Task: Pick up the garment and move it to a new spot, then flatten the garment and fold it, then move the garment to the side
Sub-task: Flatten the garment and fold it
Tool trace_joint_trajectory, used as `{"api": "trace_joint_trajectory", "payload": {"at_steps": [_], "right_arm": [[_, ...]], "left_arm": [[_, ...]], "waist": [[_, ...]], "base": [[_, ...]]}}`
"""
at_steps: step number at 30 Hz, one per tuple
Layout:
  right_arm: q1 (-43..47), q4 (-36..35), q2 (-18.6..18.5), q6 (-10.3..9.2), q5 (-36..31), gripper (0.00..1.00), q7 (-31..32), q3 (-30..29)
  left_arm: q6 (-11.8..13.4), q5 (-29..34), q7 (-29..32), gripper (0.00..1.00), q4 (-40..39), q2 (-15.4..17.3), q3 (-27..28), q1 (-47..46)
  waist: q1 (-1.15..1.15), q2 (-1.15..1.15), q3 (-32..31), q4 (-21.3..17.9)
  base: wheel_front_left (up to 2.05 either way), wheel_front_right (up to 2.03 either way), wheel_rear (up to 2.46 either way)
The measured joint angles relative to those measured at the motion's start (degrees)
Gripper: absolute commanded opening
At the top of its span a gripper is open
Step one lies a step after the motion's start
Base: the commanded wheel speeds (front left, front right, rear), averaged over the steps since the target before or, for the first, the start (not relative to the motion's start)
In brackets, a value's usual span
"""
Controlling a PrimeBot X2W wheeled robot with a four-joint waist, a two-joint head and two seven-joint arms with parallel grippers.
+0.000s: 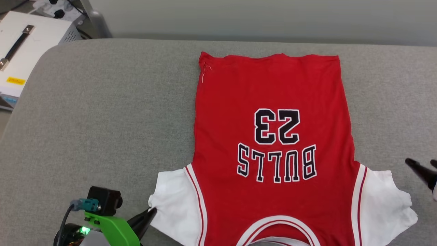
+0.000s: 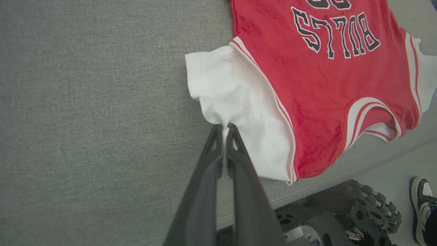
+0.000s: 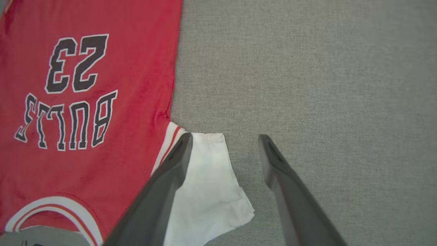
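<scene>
The garment (image 1: 273, 136) lies flat on the grey padded table (image 1: 102, 119), a red T-shirt with white sleeves, its hem at the far side and its collar at the near edge, so "BULLS" and "23" read upside down. My left gripper (image 1: 152, 212) is shut, and its tips pinch the outer edge of the white left sleeve (image 2: 232, 89), where the fabric draws to a point between the left gripper's (image 2: 224, 127) fingers. My right gripper (image 3: 224, 136) stands open just above the right sleeve (image 3: 208, 184), one finger over the sleeve and the other over bare table. The right gripper (image 1: 420, 163) holds nothing.
A white case with a black handle (image 1: 20, 44) sits off the table's far left corner. Below the table's near edge are my wheeled base (image 2: 341, 218) and a person's shoe (image 2: 423, 200). Bare grey surface lies left and right of the shirt.
</scene>
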Motion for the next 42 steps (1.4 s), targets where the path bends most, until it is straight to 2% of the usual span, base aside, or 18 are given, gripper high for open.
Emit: {"api": "trace_joint_trajectory", "payload": {"at_steps": [7, 12, 18, 28, 37, 38, 39, 40, 42], "right_arm": [[-13.13, -1.94, 0.18, -0.01, -0.23, 1.00, 8.64, -1.71], [-24.18, 1.05, -0.69, -0.01, -2.85, 1.00, 14.07, -1.80], [-36.23, 7.06, -3.21, -0.01, -6.68, 1.00, 18.23, -0.79], [-47.65, 16.24, -5.98, -0.01, -12.77, 1.00, 19.87, 0.04], [-49.48, 20.74, -8.56, -0.01, -15.78, 1.00, 18.28, 0.80], [-49.48, 21.01, -8.79, -0.05, -15.77, 0.65, 18.29, 0.87], [-49.48, 21.13, -8.99, -0.37, -15.77, 0.06, 18.29, 0.94], [-49.48, 21.16, -9.16, -0.42, -15.77, 0.00, 18.27, 1.02], [-49.46, 21.26, -9.43, -0.42, -15.70, 0.00, 18.00, 1.31]], "left_arm": [[2.25, 1.48, 2.25, 0.00, -8.57, 0.75, -0.62, -0.33], [2.56, 3.75, 2.81, 0.00, -11.68, 0.60, -1.76, -1.98], [2.00, 5.44, 2.91, 0.00, -13.01, -1.12, -3.76, -5.56], [0.65, 7.25, 2.19, 0.00, -12.67, -3.92, -6.04, -8.12], [-0.38, 7.45, 1.16, 0.00, -10.87, -5.83, -7.33, -10.01], [-0.38, 7.46, 1.12, 0.00, -10.67, -5.98, -7.38, -10.14], [-0.40, 7.46, 1.11, 0.00, -10.47, -6.13, -7.42, -10.29], [-0.40, 7.46, 1.09, 0.00, -10.31, -6.25, -7.42, -10.32], [-0.40, 7.46, 0.93, 0.00, -9.89, -6.41, -7.47, -10.32]], "waist": [[0.00, 0.00, 6.18, 2.16], [0.01, 0.00, 10.93, 4.39], [0.01, 0.00, 16.74, 8.04], [0.01, 0.00, 23.50, 15.11], [0.01, 0.00, 27.33, 19.45], [0.01, 0.00, 27.59, 19.76], [0.01, 0.00, 27.80, 20.01], [0.01, 0.00, 27.92, 20.18], [0.01, 0.00, 27.95, 20.37]], "base": [[0.00, 0.00, 0.00], [0.00, 0.00, 0.00], [0.00, 0.00, 0.00], [0.00, 0.00, 0.00], [0.00, 0.00, 0.00], [0.00, 0.00, 0.00], [0.00, 0.00, 0.00], [0.00, 0.00, 0.00], [0.00, 0.00, 0.00]]}}
